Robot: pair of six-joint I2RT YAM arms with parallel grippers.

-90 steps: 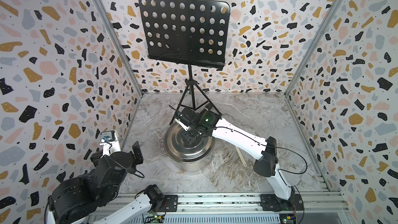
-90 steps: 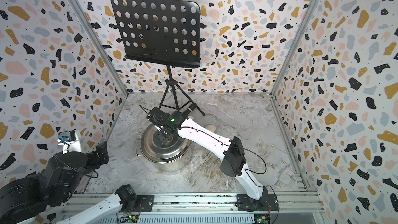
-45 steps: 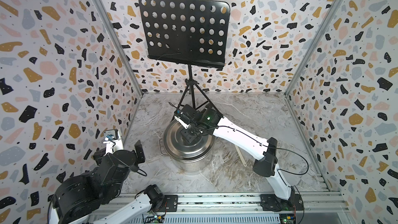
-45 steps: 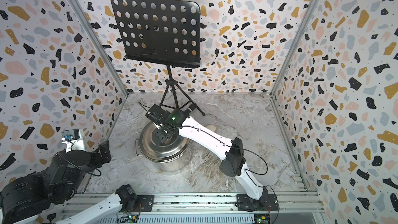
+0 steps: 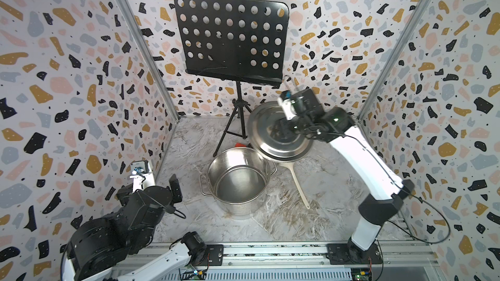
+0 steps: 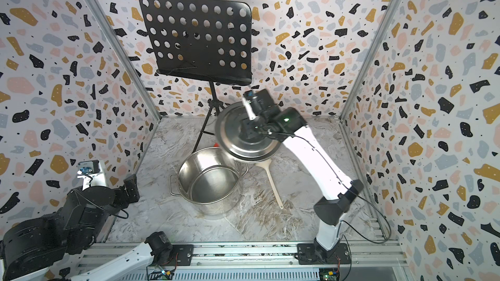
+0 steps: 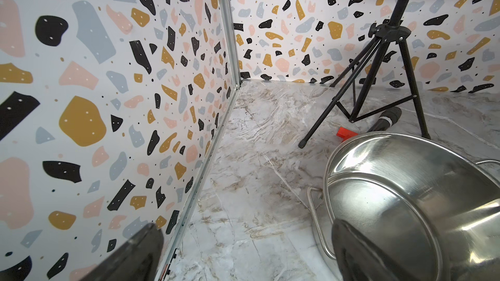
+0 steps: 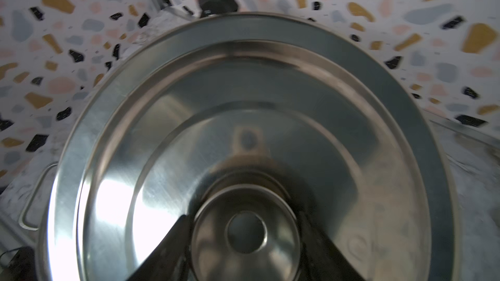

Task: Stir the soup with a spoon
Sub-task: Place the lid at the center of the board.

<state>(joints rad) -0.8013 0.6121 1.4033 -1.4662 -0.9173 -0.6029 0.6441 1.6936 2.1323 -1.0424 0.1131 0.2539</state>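
At the near left, the left gripper (image 7: 247, 228) hung with its jaws spread wide and empty, near the steel pot (image 5: 238, 185), which stood uncovered mid-table. The cream ladle (image 5: 297, 183) lay untouched just right of the pot, its bowl hidden beneath the tilted lid (image 5: 263, 145). The right gripper (image 8: 244, 229) clamped the lid's knob above the pot's far right rim.
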